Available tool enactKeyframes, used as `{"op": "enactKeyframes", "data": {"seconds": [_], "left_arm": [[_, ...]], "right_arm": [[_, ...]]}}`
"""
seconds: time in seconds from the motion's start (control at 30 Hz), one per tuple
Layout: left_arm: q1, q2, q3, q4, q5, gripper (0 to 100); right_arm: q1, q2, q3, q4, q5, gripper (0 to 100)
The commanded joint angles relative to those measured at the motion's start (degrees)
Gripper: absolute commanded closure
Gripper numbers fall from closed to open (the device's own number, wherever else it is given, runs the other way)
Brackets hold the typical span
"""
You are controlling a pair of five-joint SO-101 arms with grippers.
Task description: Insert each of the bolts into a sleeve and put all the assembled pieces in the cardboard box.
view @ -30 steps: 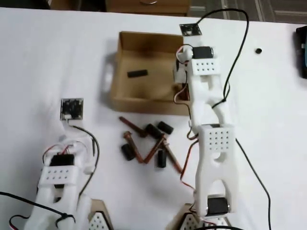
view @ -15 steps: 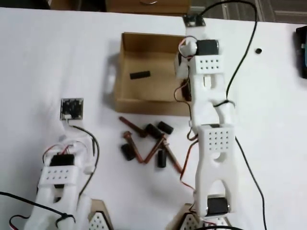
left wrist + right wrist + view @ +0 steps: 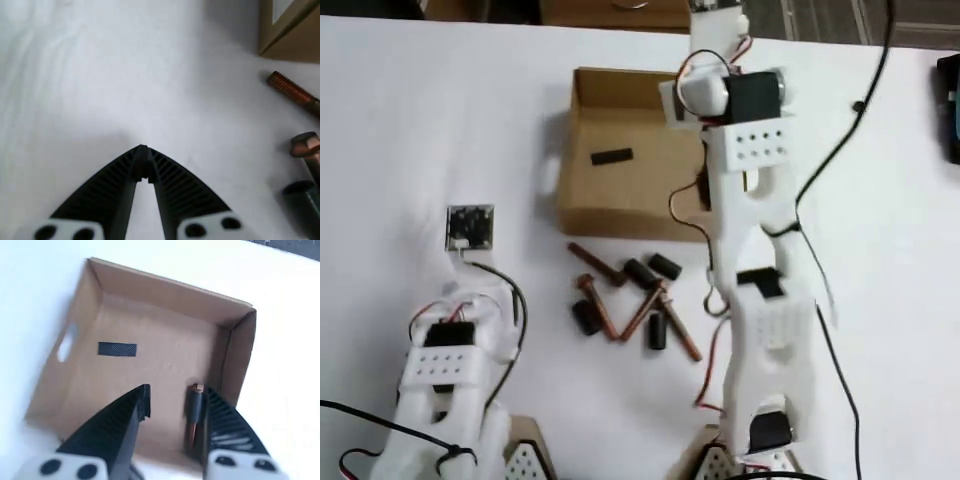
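As the copper threaded bolts [image 3: 601,310] at six o'clock of the brown cardboard box [image 3: 620,218] are judged stiff and roll-prone, mid-shank grasps are favoured; fingers of the right gripper [image 3: 176,397] are spread wide, those of the left gripper [image 3: 143,167] pressed together.

There is one cardboard box [image 3: 620,215]. In it lie one bolt inside a sleeve [image 3: 194,407] and one flat black strip [image 3: 610,157]. On the bench [image 3: 420,120] lie four loose copper bolts [image 3: 595,263] and four loose black sleeves [image 3: 665,266].
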Motion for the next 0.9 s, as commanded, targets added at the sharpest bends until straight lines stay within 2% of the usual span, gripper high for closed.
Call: {"op": "enactKeyframes", "data": {"seconds": [0.0,0.1,0.27,0.53,0.6,0.73,0.87], "left_arm": [[-0.35,-0.53,-0.04,-1.05,0.0,98],[-0.35,-0.53,-0.04,-1.05,0.0,98],[-0.35,-0.53,-0.04,-1.05,0.0,98],[-0.35,-0.53,-0.04,-1.05,0.0,98],[-0.35,-0.53,-0.04,-1.05,0.0,98],[-0.35,-0.53,-0.04,-1.05,0.0,98],[-0.35,-0.53,-0.04,-1.05,0.0,98]], "right_arm": [[-0.31,-17.98,17.76,1.36,0.44,84.6],[-0.31,-27.74,34.73,1.27,2.46,84.6],[0.13,-39.69,57.93,1.27,18.9,84.6],[-0.57,-59.56,82.46,-0.92,21.27,84.7],[-1.54,-63.08,89.93,-5.32,26.29,84.7],[-3.3,-65.19,101.36,-15.43,34.64,84.7],[-4.79,-63.52,103.12,-16.48,35.25,84.7]]}}
